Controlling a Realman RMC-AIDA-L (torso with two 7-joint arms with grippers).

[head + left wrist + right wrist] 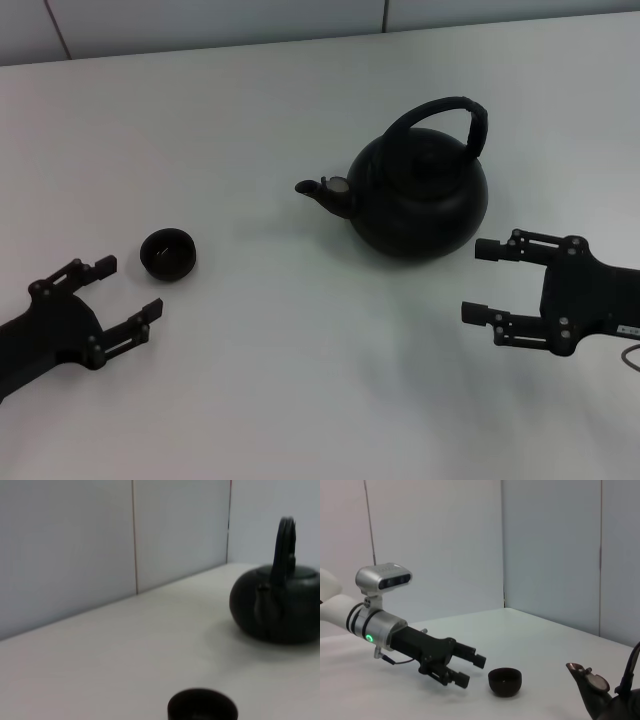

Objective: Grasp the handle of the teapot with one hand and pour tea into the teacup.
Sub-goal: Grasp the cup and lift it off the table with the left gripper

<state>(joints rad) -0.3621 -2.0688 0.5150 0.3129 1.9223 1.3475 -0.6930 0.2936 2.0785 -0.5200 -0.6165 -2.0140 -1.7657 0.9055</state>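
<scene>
The teapot (420, 195) was a squat, round, matte-black pot with a lid, a short stubby spout (325, 192) and the handle (445, 120), a thick black hoop arching upright over its top. It stood on the white worktop (300, 380) just beyond the fingertips of the right hand (480, 282), whose two fingers were spread apart and grasped nothing. The spout pointed toward the left hand (128, 288), which lay low on the worktop, likewise spread and empty. The teacup (168, 253), a tiny dark handleless bowl, sat upright just ahead of the left hand's fingertips and well apart from the teapot. No brand or readable writing showed on pot or cup; a small label on the right arm was too small to read. The left wrist view showed the handle edge-on above the pot's body and the cup's rim close by. Only the right wrist view showed the left arm's silver wrist camera (384, 578) and a lit green ring (369, 638); the spout's hinged cap showed in the head view too.
</scene>
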